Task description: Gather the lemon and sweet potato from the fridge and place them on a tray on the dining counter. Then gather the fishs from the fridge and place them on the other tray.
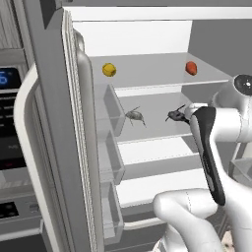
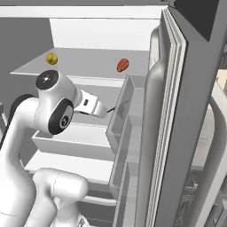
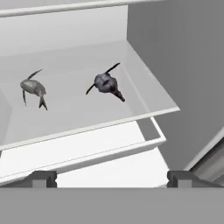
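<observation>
No readable writing is showing. The arm is reaching into the open fridge (image 1: 147, 29), its pincer (image 3: 111, 177) released, fingertips wide apart, before the middle shelf with two fish (image 3: 33, 89) (image 3: 106, 83). The lemon (image 1: 109, 69) and sweet potato (image 1: 191, 68) are sitting on the upper shelf, well apart.

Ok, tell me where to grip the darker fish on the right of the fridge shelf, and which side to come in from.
Grip the darker fish across its rounded body, not the thin fins or tail that stick out. It lies flat on the shelf, so probably come from the open front, above it, jaws straddling the body. The gripper is open and already faces it; the other fish lies well apart.
</observation>
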Controlling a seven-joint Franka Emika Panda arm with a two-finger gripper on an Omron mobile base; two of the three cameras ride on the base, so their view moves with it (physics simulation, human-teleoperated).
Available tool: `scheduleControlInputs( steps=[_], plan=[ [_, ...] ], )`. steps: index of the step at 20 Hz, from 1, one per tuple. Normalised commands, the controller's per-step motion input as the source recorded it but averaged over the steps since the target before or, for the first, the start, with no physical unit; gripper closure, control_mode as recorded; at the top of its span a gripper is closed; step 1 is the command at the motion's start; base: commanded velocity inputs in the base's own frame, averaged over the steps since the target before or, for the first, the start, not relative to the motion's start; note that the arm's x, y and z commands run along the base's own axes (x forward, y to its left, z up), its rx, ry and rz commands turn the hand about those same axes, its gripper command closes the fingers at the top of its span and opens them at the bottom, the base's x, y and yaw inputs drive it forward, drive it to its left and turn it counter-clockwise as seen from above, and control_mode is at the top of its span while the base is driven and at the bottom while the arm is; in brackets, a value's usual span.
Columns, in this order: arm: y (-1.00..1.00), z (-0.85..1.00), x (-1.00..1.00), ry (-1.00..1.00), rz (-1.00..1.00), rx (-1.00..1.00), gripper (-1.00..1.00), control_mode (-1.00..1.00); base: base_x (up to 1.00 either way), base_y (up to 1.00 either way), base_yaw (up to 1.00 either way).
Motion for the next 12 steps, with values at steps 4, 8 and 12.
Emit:
scheduleControlInputs(
  steps=[4,8,12],
  plan=[
    [-0.03,-0.12,0.54,0.05,0.08,0.0,-1.0,-1.0,0.0,0.0,0.0],
    [0.0,-0.08,0.58,0.08,0.1,-0.05,-1.0,-1.0,0.0,0.0,0.0],
    [0.0,-0.23,0.27,0.11,0.04,-0.08,-1.0,-1.0,0.0,0.0,0.0]
  ],
)
